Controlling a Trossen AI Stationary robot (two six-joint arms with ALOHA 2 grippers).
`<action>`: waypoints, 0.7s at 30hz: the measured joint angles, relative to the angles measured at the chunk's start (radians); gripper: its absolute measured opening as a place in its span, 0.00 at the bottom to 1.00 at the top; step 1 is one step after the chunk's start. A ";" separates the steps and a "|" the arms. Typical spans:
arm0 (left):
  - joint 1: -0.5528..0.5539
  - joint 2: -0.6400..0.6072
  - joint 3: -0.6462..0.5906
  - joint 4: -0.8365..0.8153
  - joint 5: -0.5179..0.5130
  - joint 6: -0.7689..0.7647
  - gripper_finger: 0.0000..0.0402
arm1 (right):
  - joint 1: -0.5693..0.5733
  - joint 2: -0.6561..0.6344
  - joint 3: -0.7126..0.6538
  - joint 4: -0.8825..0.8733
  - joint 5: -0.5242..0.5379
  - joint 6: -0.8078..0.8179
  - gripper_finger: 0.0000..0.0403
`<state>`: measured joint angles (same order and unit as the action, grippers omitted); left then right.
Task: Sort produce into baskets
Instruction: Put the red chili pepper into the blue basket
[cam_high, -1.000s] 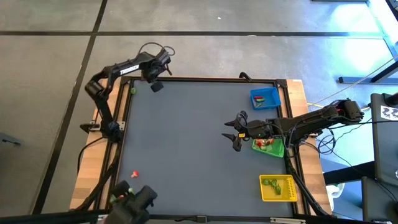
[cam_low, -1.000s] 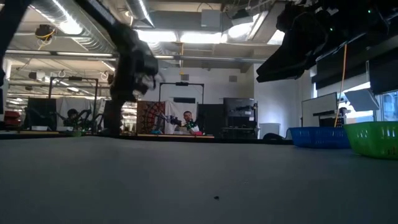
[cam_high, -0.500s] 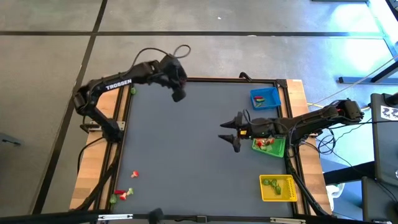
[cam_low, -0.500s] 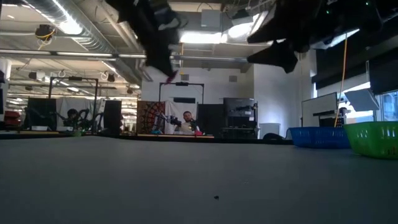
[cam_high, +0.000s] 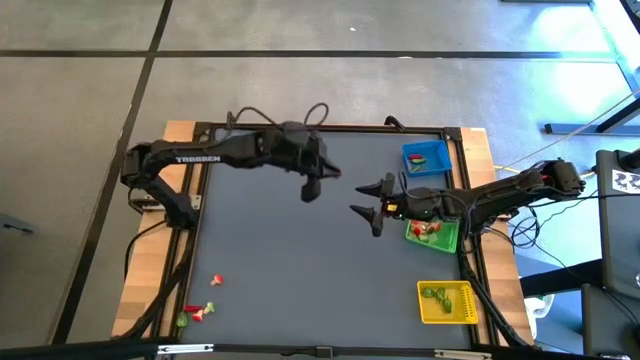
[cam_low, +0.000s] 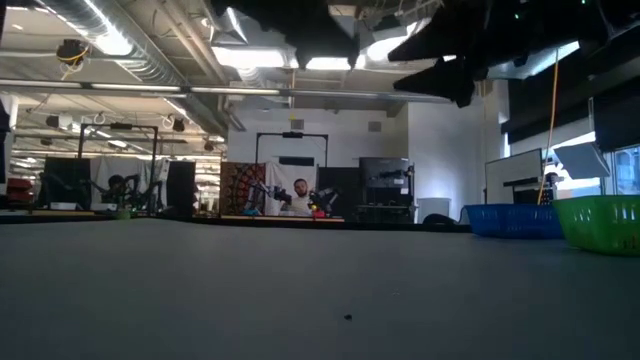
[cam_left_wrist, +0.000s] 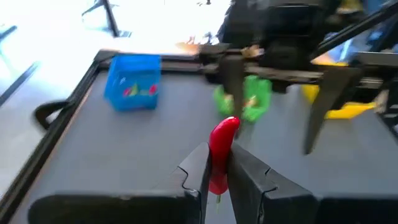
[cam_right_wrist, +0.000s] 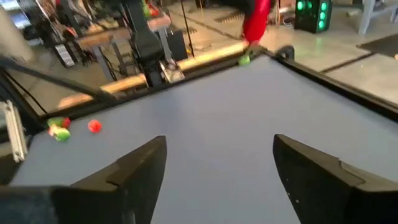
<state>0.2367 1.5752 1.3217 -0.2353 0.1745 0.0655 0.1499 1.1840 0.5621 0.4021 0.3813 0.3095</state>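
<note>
My left gripper hangs over the table's far middle, shut on a red toy pepper. The pepper also shows in the right wrist view. My right gripper is open and empty, just left of the green basket, which holds red and green pieces. The blue basket stands at the far right and the yellow basket at the near right. Loose produce lies on the table near the near left corner. My left gripper pinches the red pepper between its two fingers, on the pepper's lower half. The pepper's rounded end sticks out past the fingertips. The pepper is lifted clear of the table.
The wide grey tabletop lies between the arms. A single red piece lies near the left edge, and a green piece lies at the far left corner. A person shows in the room behind the table.
My left gripper has swung from the table's far left corner toward the right, over the far middle, carrying the red pepper toward my right gripper and the baskets. My right gripper has shifted slightly toward the far edge.
</note>
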 joint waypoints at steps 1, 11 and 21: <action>-0.018 0.009 -0.004 0.034 0.000 -0.005 0.11 | 0.000 0.005 0.000 0.020 -0.003 -0.001 0.71; -0.154 0.104 -0.006 0.234 -0.001 -0.071 0.11 | 0.000 0.049 0.000 0.145 -0.030 -0.050 0.58; -0.198 0.150 -0.006 0.247 -0.056 -0.068 0.11 | 0.001 0.056 0.001 0.154 -0.116 -0.129 0.24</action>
<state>0.0383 1.7252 1.3155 0.0120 0.1188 -0.0021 0.1513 1.2400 0.5627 0.5559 0.2649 0.1807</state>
